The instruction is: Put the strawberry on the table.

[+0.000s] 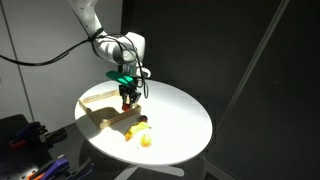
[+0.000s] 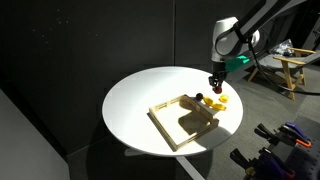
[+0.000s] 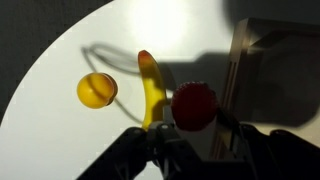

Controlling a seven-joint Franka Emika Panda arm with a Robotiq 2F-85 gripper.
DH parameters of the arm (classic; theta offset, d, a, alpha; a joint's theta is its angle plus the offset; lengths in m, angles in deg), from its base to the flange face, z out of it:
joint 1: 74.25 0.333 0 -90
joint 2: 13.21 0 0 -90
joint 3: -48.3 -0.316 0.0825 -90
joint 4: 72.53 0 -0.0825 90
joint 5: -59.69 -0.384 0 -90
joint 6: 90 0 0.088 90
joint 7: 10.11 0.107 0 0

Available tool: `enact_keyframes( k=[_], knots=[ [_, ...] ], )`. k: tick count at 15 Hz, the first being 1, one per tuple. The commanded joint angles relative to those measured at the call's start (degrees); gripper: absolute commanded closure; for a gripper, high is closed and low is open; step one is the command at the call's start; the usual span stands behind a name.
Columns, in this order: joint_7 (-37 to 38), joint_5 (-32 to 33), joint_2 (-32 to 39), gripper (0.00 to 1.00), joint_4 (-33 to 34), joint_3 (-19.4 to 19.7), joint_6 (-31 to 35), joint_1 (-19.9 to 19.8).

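The dark hand seems clamped on the tiny orange-red strawberry, held aloft beside the rim of the light wooden tray near a yellow banana-shaped piece, so lowering it onto the round white table and letting go remain.

A single strong light from above is indicated: the white tabletop is rendered bright, almost washed out, in both exterior views, while the surroundings are left nearly black. A hard shadow is cast inside the wooden tray. In the wrist view the tabletop is overexposed toward 12 o'clock, and a broad dark shadow is thrown from 12 to 3 o'clock. The hand at 6 o'clock is kept dark and out of focus; the strawberry is shown saturated and soft-edged.
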Motion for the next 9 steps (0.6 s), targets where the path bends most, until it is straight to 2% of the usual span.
enact_keyframes(
  k=[1, 9],
  knots=[
    [0.87, -1.13, 3.03, 0.77, 1.78, 0.24, 1.36, -0.47],
    [0.75, -1.02, 9.35, 0.77, 2.92, 0.27, 6.06, -0.31]
  ],
)
